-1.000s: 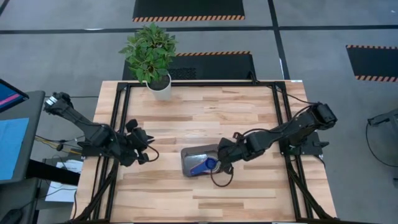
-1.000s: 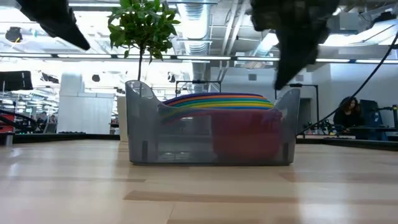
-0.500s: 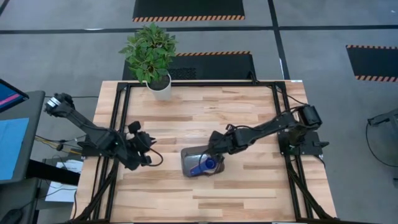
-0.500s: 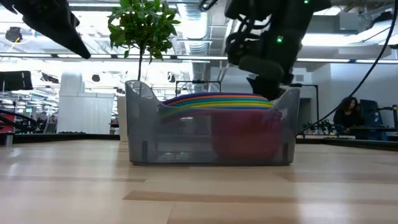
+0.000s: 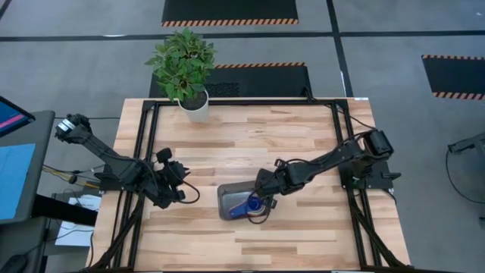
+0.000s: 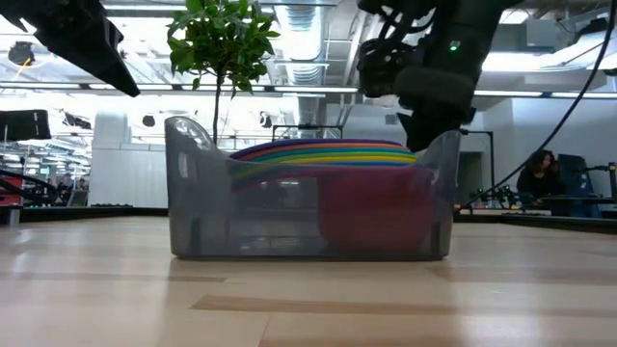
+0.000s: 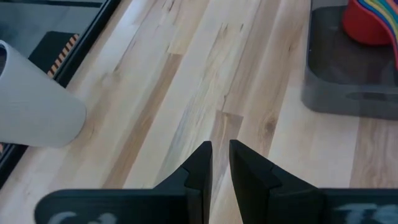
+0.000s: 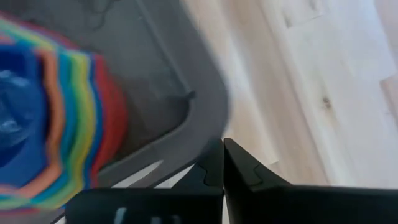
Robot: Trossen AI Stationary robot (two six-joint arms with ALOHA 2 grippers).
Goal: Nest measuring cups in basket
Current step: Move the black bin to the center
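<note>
Currently: right gripper closed empty at basket rim | risk: contact drags basket, tipping measuring cups | left gripper nearly closed, idle.

The surface is pale planked wood with a smooth, faintly glossy finish. The basket looks like translucent grey material (metal or plastic, hard to tell), and the measuring cups like glossy plastic.

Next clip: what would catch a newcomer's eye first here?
The rainbow stack of measuring cups, nested in the grey basket near the table's front middle. The right pincer, shut, sits at the basket's right rim beside the cups. A leafy plant in a white pot stands at the table's far edge; the left pincer waits at the left.
</note>
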